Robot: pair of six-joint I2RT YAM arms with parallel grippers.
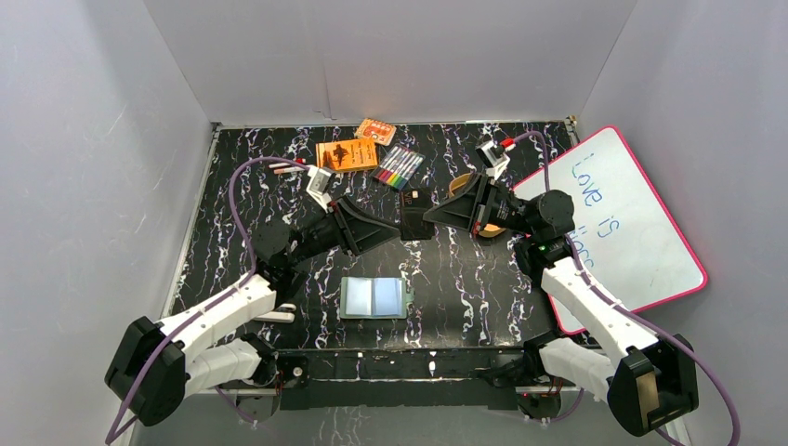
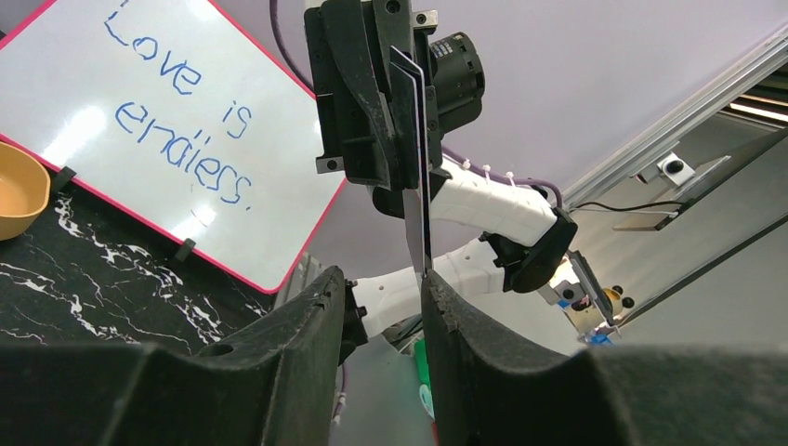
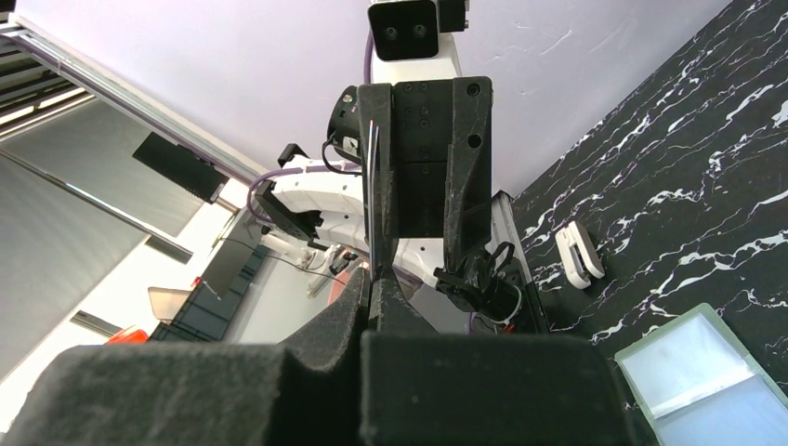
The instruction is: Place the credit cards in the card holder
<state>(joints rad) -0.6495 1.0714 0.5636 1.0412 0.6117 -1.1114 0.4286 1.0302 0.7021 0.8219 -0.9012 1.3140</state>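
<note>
Credit cards (image 1: 417, 212): two, pinched together in my right gripper (image 1: 429, 216).
My left gripper (image 1: 398, 228) straddles their free edge, spread; one card holder (image 1: 374, 297) lies open below.

Black surface (image 1: 483, 279) w/ white marble veins. Sage-green card holder (image 1: 374, 297), pale blue sleeves. Prob. dark grey-black credit cards (image 1: 416, 199). Pink-edged whiteboard (image 1: 641, 242), blue writing. Orange boxes (image 1: 347, 154); multi-colour pens (image 1: 398, 166).

card holder (image 3: 692, 383) cropped at right wrist view's corner.
</note>
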